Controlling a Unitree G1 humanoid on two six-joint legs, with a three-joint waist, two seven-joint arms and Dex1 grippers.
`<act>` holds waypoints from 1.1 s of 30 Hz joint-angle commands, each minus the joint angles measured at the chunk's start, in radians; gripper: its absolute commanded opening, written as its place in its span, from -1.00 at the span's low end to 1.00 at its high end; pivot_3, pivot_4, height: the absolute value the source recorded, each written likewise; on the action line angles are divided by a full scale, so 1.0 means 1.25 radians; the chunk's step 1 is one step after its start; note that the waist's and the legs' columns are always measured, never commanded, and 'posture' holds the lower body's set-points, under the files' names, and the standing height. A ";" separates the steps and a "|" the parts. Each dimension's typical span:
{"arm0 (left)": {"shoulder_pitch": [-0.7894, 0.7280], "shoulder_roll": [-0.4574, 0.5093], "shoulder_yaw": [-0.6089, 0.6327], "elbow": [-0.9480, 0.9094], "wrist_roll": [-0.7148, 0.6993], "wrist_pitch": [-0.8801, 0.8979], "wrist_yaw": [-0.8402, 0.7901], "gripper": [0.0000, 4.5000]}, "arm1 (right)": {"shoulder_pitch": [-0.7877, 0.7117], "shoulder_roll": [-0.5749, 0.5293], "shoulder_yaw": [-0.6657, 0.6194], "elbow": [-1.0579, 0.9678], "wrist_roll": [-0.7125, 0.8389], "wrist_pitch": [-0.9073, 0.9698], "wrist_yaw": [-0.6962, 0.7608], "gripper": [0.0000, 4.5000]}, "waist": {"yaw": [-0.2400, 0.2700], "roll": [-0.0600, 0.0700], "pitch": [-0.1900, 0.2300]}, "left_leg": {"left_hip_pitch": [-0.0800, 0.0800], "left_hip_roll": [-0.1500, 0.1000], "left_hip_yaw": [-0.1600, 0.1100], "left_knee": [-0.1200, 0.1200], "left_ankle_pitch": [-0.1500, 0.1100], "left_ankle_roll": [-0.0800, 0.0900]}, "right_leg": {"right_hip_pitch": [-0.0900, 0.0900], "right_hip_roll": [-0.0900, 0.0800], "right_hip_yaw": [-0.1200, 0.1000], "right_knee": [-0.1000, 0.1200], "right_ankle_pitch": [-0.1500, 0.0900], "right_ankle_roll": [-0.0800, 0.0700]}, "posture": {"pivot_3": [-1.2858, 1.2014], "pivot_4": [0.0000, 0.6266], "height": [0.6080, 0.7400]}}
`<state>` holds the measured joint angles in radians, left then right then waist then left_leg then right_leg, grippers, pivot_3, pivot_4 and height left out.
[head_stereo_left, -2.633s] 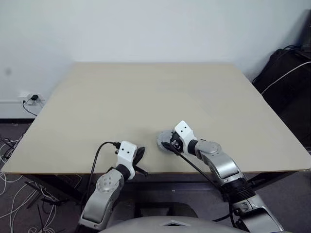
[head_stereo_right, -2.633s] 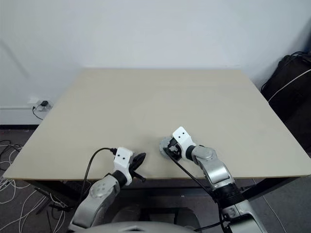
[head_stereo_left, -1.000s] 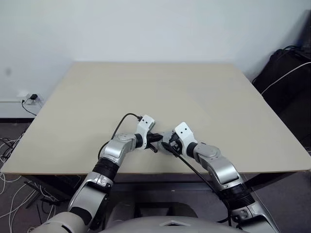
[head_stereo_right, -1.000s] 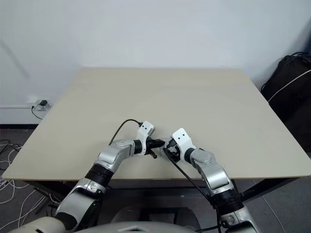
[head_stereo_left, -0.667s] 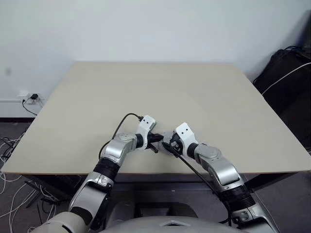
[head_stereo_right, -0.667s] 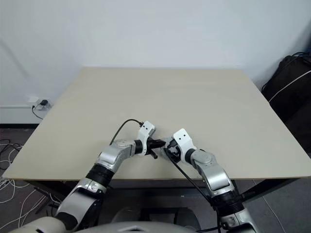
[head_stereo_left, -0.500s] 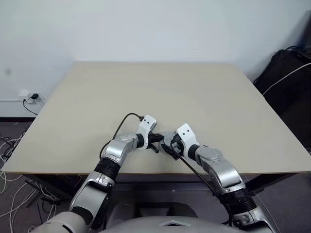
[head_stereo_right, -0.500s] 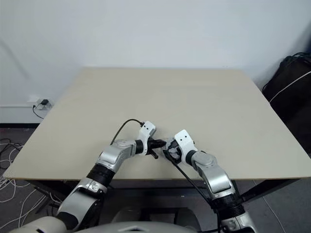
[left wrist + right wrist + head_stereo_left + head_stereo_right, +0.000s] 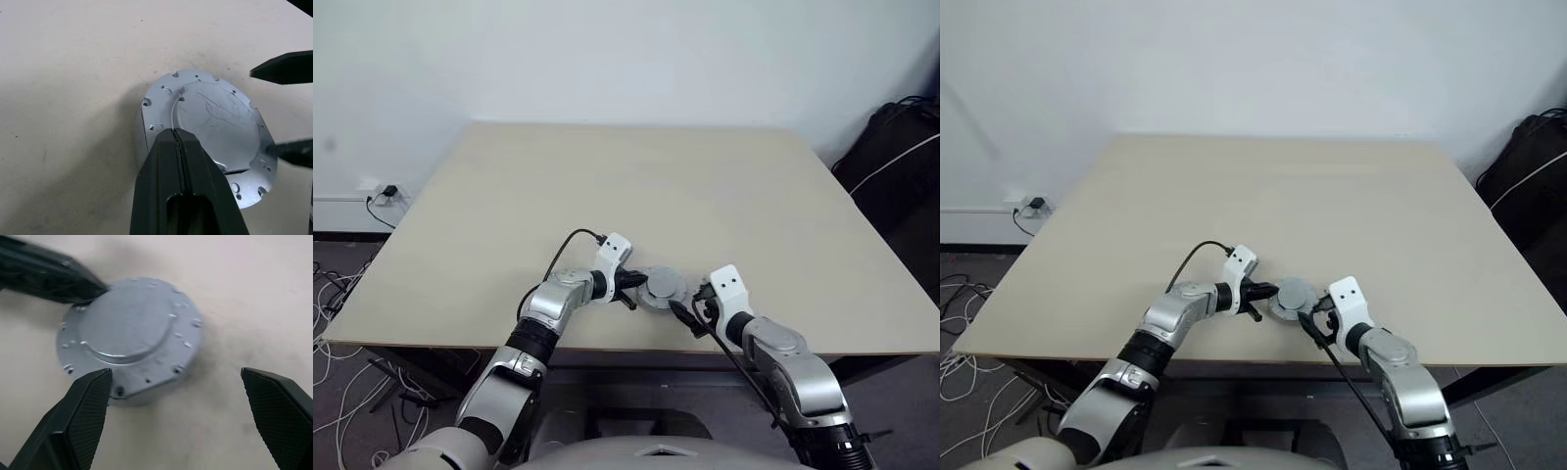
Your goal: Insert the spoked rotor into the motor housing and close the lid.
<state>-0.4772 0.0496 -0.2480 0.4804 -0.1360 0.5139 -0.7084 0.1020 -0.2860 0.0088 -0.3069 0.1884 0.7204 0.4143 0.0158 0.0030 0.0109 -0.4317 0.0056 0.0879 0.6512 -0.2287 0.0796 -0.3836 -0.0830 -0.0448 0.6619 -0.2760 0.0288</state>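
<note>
My left gripper (image 9: 177, 142), fingers together, pins the lid (image 9: 662, 288) near the table's (image 9: 509, 196) front edge; my right gripper (image 9: 181, 421) gapes beside it.

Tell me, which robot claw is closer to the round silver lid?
Left. The left gripper is shut, with its tips against the edge of the lid. The right gripper is open, with only one fingertip at the lid's rim.

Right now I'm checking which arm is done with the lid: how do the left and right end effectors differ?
The left end effector is shut, its tip resting on the lid's edge; the right end effector is wide open, with one fingertip at the lid's rim. The left reaches in from the robot's left, the right from the near right. Both have black fingers and point at the lid.
</note>
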 commanded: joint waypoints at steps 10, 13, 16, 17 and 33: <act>-0.010 -0.003 -0.009 -0.001 0.003 -0.009 -0.025 -1.00 | -0.092 0.214 -0.229 0.057 0.233 0.223 -0.142 0.99 | 0.000 0.000 0.000 | -0.001 0.000 0.000 0.000 0.000 0.000 | 0.000 0.000 0.000 0.000 0.000 0.000 | 0.03 -1.00 1.00; -0.009 -0.001 -0.008 -0.002 0.003 -0.009 -0.025 -1.00 | -0.114 0.235 -0.257 0.074 0.276 0.251 -0.156 0.99 | -0.001 0.001 0.000 | -0.001 0.000 0.000 0.000 0.000 0.000 | -0.001 0.000 0.000 0.000 0.000 0.000 | 0.03 -1.00 1.00; -0.009 0.000 -0.007 -0.005 0.002 -0.009 -0.025 -1.00 | -0.134 0.247 -0.270 0.095 0.297 0.267 -0.169 0.99 | -0.002 0.001 0.000 | -0.001 0.000 0.000 0.000 0.000 0.000 | -0.001 0.000 0.000 0.000 0.000 0.000 | 0.03 -1.00 1.00; -0.009 0.001 -0.006 -0.006 0.002 -0.008 -0.024 -1.00 | -0.141 0.252 -0.275 0.101 0.308 0.273 -0.172 0.99 | -0.002 0.001 0.000 | -0.001 0.000 0.000 0.000 0.000 0.000 | -0.001 0.000 0.000 0.000 0.000 0.000 | 0.03 -1.00 1.00; -0.012 0.002 -0.003 -0.005 0.000 -0.012 -0.025 -1.00 | -0.192 0.302 -0.388 0.231 0.476 0.371 -0.218 0.99 | -0.012 0.002 -0.001 | -0.001 0.000 0.000 -0.001 0.000 0.000 | -0.001 0.000 0.000 0.000 0.000 0.000 | 0.03 -1.00 1.00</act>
<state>-0.4772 0.0630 -0.2431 0.4810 -0.1328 0.5117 -0.7226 -0.1232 0.0649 -0.4710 -0.0421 0.7320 1.1464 0.1443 0.0006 0.0050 0.0102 -0.4326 0.0052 0.0880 0.6505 -0.2289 0.0799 -0.3844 -0.0831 -0.0444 0.6618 -0.2757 0.0292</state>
